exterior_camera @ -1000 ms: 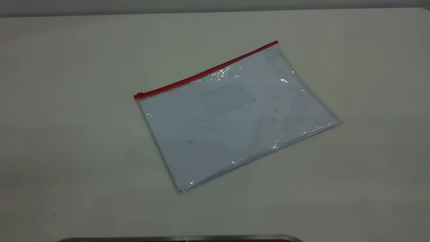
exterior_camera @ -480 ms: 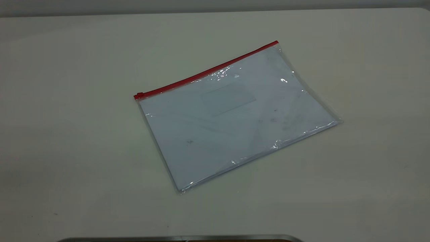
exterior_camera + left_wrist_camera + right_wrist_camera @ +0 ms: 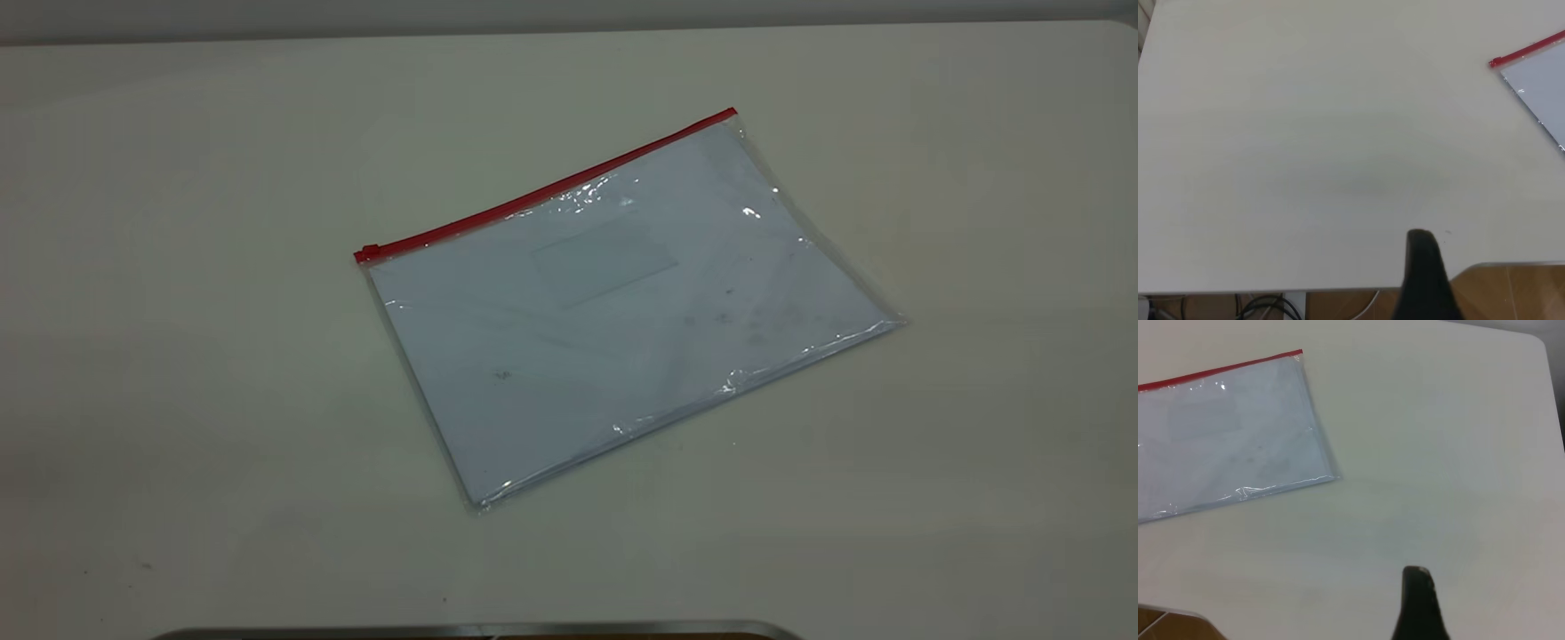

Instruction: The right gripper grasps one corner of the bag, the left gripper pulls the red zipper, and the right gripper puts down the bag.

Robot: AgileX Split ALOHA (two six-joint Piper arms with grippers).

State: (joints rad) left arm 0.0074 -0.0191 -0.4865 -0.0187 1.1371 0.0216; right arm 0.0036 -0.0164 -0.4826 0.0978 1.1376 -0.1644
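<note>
The bag point(image 3: 622, 302), a clear bluish-white pouch with a faint label patch, lies flat on the table near its middle. The red zipper point(image 3: 551, 188) runs along its far long edge, with the small red slider point(image 3: 367, 253) at the left end. Neither gripper shows in the exterior view. In the left wrist view my left gripper point(image 3: 1423, 267) is a black wedge over the table's near edge, well away from the bag's slider corner point(image 3: 1496, 63). In the right wrist view my right gripper point(image 3: 1418, 600) hangs over bare table, apart from the bag's corner point(image 3: 1335, 477).
The pale table point(image 3: 178, 356) spreads wide on every side of the bag. A metal-rimmed edge point(image 3: 480, 629) shows at the front. Cables point(image 3: 1265, 308) hang below the table edge in the left wrist view. The table's rounded corner point(image 3: 1538, 340) shows in the right wrist view.
</note>
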